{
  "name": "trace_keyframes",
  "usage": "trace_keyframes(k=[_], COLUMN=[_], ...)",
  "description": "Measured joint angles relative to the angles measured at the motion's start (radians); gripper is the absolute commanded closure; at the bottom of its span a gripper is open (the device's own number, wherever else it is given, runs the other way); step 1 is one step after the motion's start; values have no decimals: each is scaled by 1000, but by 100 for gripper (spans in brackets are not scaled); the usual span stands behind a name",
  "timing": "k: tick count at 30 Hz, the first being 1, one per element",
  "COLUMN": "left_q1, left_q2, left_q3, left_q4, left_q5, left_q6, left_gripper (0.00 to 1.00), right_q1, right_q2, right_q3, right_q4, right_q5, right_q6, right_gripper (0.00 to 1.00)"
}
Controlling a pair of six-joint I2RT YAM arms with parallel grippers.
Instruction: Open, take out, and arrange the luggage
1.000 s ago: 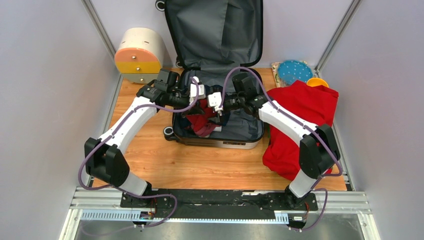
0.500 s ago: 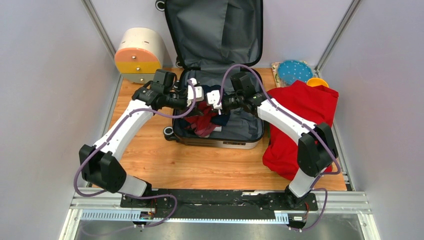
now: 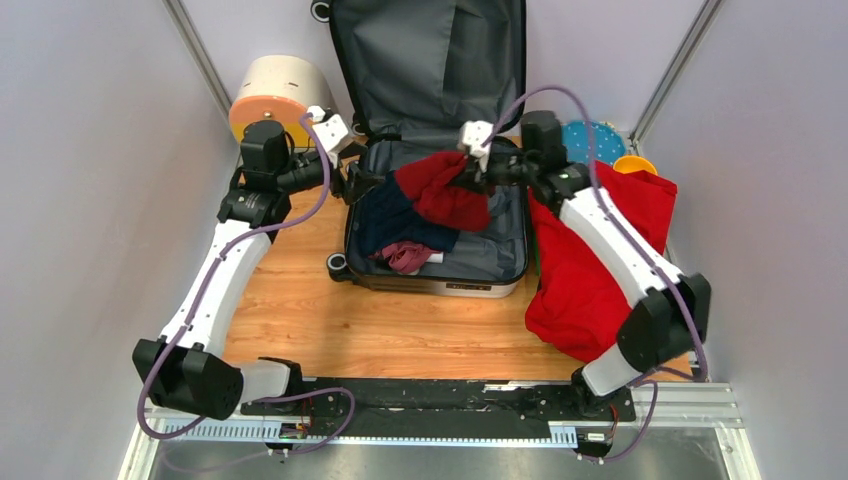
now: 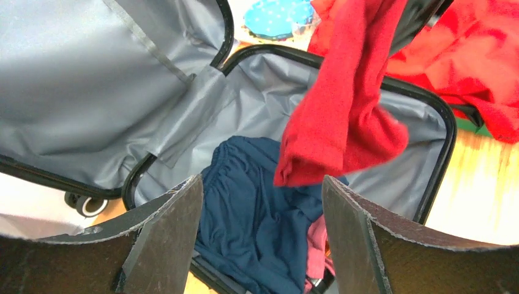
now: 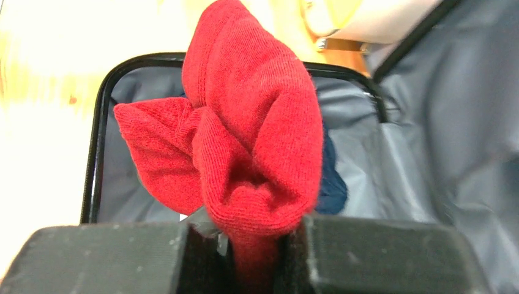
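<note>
The luggage (image 3: 480, 262) lies open on the table, its grey-lined lid (image 3: 430, 60) standing against the back wall. My right gripper (image 3: 468, 172) hangs over the back of the base, shut on a red knit garment (image 3: 445, 198) that dangles from it above the case. In the right wrist view the red knit (image 5: 245, 141) bunches out from between my right gripper (image 5: 254, 257) jaws. My left gripper (image 3: 356, 180) stands open at the case's back left rim with nothing in it; in the left wrist view its gripper (image 4: 262, 236) frames a navy garment (image 4: 245, 202) and a pink one (image 4: 315, 242) in the base.
A large red cloth (image 3: 600, 260) lies heaped on the table right of the case. A round cream box (image 3: 275, 95) stands at the back left. A blue dotted plate (image 3: 590, 135) and an orange item (image 3: 633, 163) sit at the back right. Walls close in on both sides.
My right gripper shut on the red knit and raised it up and back out of the pile. My left gripper opened, let go and drew back to the case's left rim.
</note>
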Motion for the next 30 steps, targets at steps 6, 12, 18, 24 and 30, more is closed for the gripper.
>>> trace_keyframes(k=[6,12,18,24,30], left_q1=[0,0,-1,-5,-25], left_q2=[-4,-11,-58,-111,-119], left_q3=[-40,-79,-152,-231,-247], left_q4=[69,81,107,146,158], left_q5=[-1,14,52,86,93], left_q6=[-100,-149,-191,-228,-236], left_gripper=[21,20,19,18,18], right_q1=[-137,-304,-398,-402,-402], right_q2=[-202,-427,-673,-869,-906], right_q3=[53,145,113,12,-71], right_q4=[-99,-339,-684,-945,-993], right_q5=[-47,-95,-67,19,127], right_q6=[61,29,-91,-114,-77], right_gripper=[100,100,100,100,100])
